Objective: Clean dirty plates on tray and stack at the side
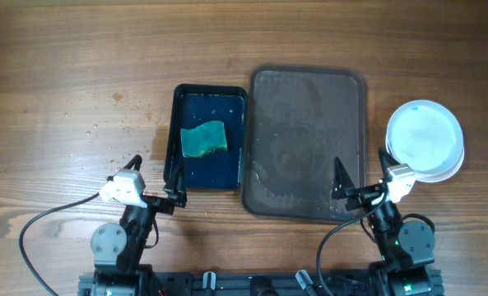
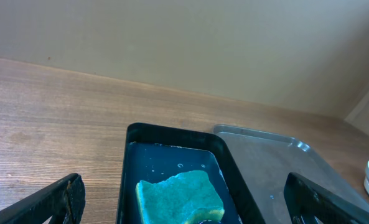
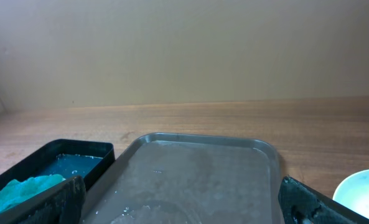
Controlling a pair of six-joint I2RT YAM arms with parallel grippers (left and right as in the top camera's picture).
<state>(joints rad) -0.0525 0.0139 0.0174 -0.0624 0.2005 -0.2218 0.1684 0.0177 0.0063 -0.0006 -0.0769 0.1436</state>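
1. By the worktop's near edge, the left gripper (image 1: 156,168) and right gripper (image 1: 361,160) hang empty, jaws spread wide.
2. The grey metal tray (image 1: 309,82) mid-worktop carries no plates, only a wet film.
3. The white round plates (image 1: 425,138) sit stacked by the right edge. They are probably stiff, slick and breakable, so pinch the rim.

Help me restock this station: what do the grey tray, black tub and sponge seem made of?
The tray looks like metal: dull grey, with a wet sheen and a rolled rim. The tub is probably plastic: glossy black, with thin walls. The sponge seems to be soft foam: teal, with a wavy edge.
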